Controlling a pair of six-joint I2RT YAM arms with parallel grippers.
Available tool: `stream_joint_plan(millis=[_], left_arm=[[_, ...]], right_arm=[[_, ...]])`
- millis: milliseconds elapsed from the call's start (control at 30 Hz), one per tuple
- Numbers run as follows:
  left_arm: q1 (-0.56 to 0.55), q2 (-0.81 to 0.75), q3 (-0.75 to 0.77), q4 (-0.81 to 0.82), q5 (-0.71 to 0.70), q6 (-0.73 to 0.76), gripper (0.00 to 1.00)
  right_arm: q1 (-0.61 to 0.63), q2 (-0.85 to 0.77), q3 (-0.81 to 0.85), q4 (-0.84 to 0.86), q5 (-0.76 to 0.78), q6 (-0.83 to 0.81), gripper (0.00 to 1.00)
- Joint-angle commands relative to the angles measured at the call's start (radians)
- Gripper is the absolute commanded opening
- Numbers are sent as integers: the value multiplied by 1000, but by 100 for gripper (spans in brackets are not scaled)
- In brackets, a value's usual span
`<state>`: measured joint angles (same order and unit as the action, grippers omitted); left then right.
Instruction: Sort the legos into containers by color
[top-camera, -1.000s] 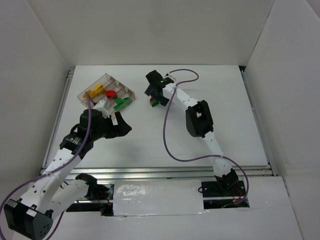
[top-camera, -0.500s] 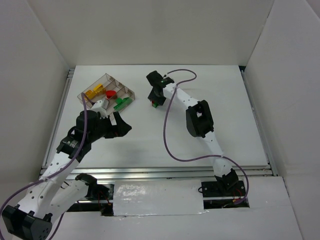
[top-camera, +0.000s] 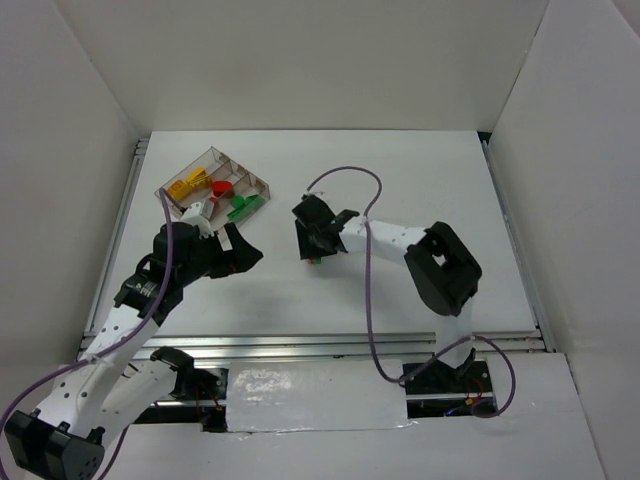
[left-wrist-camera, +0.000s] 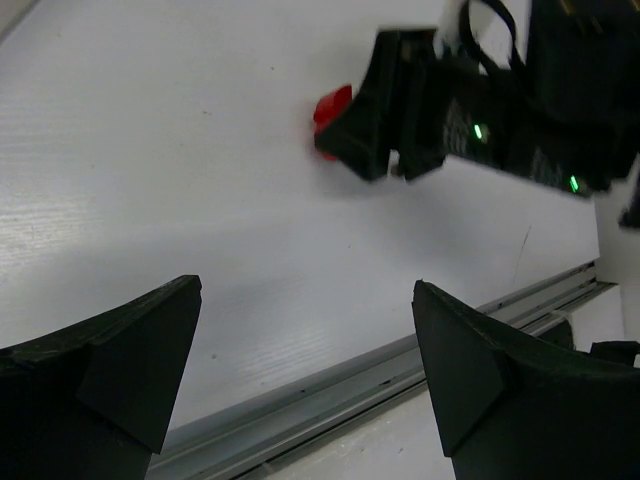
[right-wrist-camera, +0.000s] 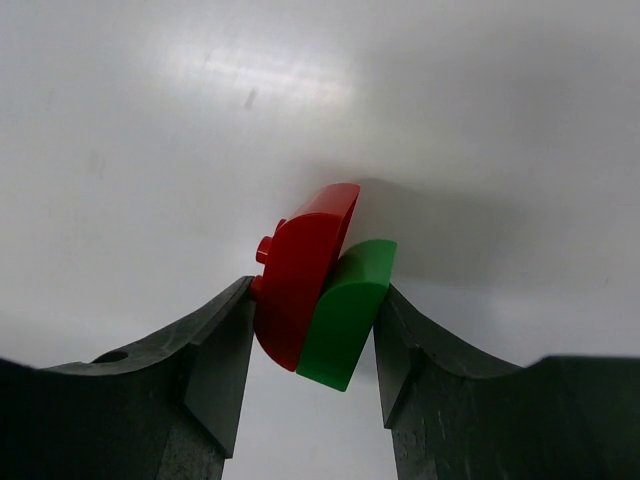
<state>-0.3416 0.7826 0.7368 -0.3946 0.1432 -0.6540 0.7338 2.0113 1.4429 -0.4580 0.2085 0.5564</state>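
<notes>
My right gripper is shut on two legos pressed side by side: a red brick against the left finger and a green brick against the right one. They hang just above the white table, near its middle. The left wrist view shows that red brick poking out of the right gripper. The container tray sits at the back left, holding yellow legos, a red one and green ones in separate compartments. My left gripper is open and holds nothing, just in front of the tray.
White walls enclose the table on three sides. A metal rail runs along the near edge. The right arm's purple cable loops over the table's middle.
The right gripper closed on the red and green bricks, then carried them back from the far middle toward the table's centre. The left arm stayed almost still.
</notes>
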Motion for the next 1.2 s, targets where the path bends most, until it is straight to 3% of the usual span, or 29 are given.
stream_joint_plan(millis=[0,133,367,533,767,1033,1167], left_arm=[[9,0,-16,43,31,-93,100],[10,-20,-49,124,122,-258,99],[3,-92,-143,253,226,-436,96],[-22,-59,-148,350,331,-450,92],[-97,-6,-97,385,346,-437,91],[-175,50,-94,459,343,-429,75],[-200,89,-77,467,332,-409,45]], right_arm=[[109,-259,-200,252,-70,-237,0],[199,-468,-425,373,-202,-351,0],[254,-814,-628,554,-293,-339,0],[268,-855,-598,545,-323,-325,0],[296,-842,-562,545,-311,-305,0],[308,-829,-504,486,-302,-311,0],[308,-813,-504,489,-287,-306,0]])
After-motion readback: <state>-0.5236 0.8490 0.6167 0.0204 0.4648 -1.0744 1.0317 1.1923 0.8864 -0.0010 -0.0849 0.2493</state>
